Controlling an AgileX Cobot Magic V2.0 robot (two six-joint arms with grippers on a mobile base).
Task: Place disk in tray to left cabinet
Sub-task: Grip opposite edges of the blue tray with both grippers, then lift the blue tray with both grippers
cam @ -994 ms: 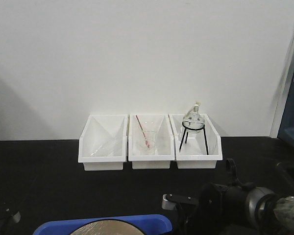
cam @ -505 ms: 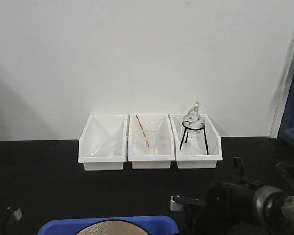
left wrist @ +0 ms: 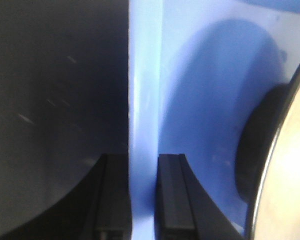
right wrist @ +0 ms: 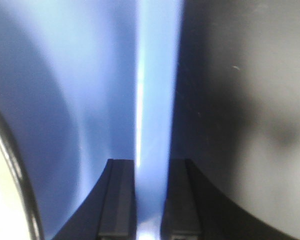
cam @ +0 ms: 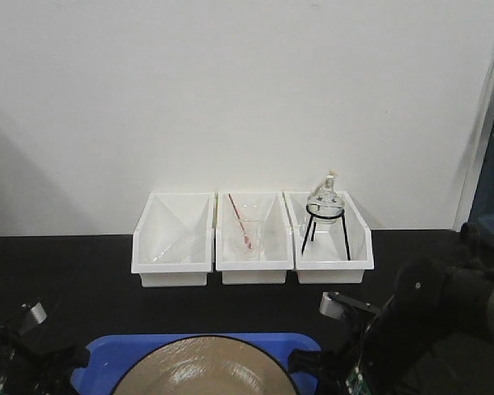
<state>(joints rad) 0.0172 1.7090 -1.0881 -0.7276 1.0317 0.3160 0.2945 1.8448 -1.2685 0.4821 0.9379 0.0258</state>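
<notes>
While left jaws and right jaws pinch tray (cam: 119, 352) rim, disk (cam: 214, 369) shows fuller than before.

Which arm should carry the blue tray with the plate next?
Neither alone; it takes both. The left gripper pinches the tray at its left rim and the right gripper pinches the right rim, with the plate lying between them.

Left gripper (left wrist: 142, 162) jaws tight on both sides of the blue tray (left wrist: 200, 100) rim, disk (left wrist: 290, 180) at right, dark tabletop (left wrist: 55, 100) at left.
</notes>
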